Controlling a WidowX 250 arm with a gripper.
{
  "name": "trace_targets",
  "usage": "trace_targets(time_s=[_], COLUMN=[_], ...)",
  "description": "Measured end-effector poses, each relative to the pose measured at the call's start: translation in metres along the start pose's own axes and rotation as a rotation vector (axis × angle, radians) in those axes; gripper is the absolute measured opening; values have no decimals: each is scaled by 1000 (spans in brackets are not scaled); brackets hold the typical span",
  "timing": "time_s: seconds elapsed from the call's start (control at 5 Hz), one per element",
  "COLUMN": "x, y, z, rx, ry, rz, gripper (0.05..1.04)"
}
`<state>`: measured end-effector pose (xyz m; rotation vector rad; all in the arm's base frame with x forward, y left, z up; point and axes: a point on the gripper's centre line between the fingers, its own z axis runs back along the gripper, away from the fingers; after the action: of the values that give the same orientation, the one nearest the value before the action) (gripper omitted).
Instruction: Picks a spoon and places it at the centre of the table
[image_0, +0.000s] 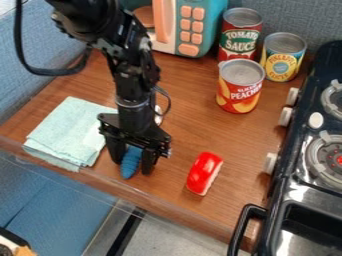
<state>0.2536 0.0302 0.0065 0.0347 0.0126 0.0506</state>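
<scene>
The job looks only a little way along. The black tool (135, 167) hangs down low over the counter (177, 127), near its front edge. The blue, bumpy thing right at the tool looks like the handle of the spoon (131, 162). A small shiny bit (158, 115) peeks out beside the arm, and it may be the spoon's round end. I cannot tell if the tool has a tight grip on the spoon or is only around it.

The spoon is between the light green cloth (67, 131) and the red toy (204, 173), and it touches neither one. Its handle is close to the front edge, so the spoon is not in the middle. Getting the tool down to the spoon looks done. What is left is to be sure of the grip, lift the spoon, bring it to the middle, put it down and let go.
</scene>
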Motion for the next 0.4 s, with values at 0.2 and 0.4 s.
trace_targets(time_s=[0.2, 0.4], x=[-3, -10], y=[-1, -1], z=[1, 16], rx=[12, 24], ry=[-10, -28], rz=[14, 25], gripper=[478, 440])
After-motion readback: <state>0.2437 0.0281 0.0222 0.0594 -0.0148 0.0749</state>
